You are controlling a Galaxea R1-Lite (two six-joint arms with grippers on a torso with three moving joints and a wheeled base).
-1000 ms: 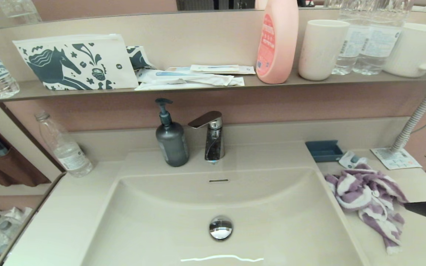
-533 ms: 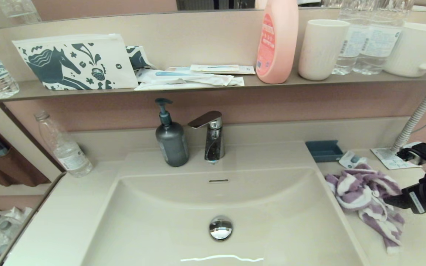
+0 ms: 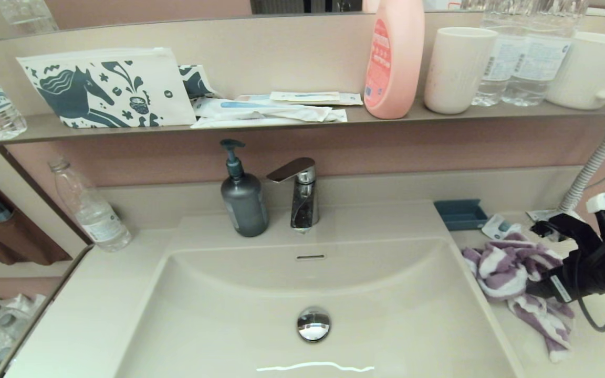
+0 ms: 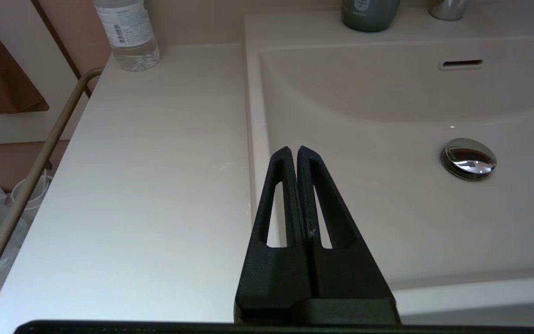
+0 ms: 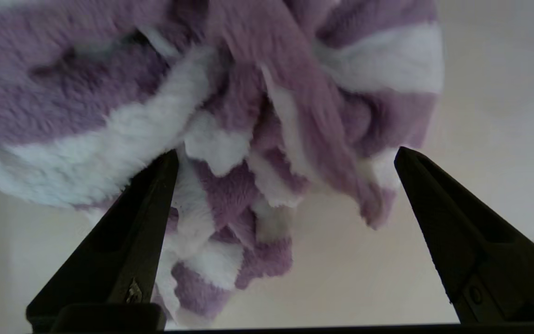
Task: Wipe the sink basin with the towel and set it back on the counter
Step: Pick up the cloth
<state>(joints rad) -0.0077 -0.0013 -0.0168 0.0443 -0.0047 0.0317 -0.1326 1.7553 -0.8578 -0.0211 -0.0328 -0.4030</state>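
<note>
A: Where is the right gripper (image 5: pixel 285 155) placed, and how are its fingers set?

B: It is held over the counter (image 3: pixel 604 346) on the right side of the sink basin (image 3: pixel 260 294); its fingers are spread wide, and nothing is clamped between them yet; the towel (image 5: pixel 230 106) is seen directly ahead of the tips, with some of its folds already lying between the two fingers.

A: In which direction is the towel found from the gripper?

B: In the head view it is found just to the left of the gripper, toward the basin; it lies crumpled on the counter beside the basin's right rim, and its long axis is judged to run from the back wall toward the front edge.

A: Which arm is nearer?

B: The right one, clearly; the left gripper (image 4: pixel 293 150) is kept with its fingers pressed together, empty, at the basin's left rim, well apart from the towel; so a short advance and a closing of the right fingers is probably what is called for.
</note>
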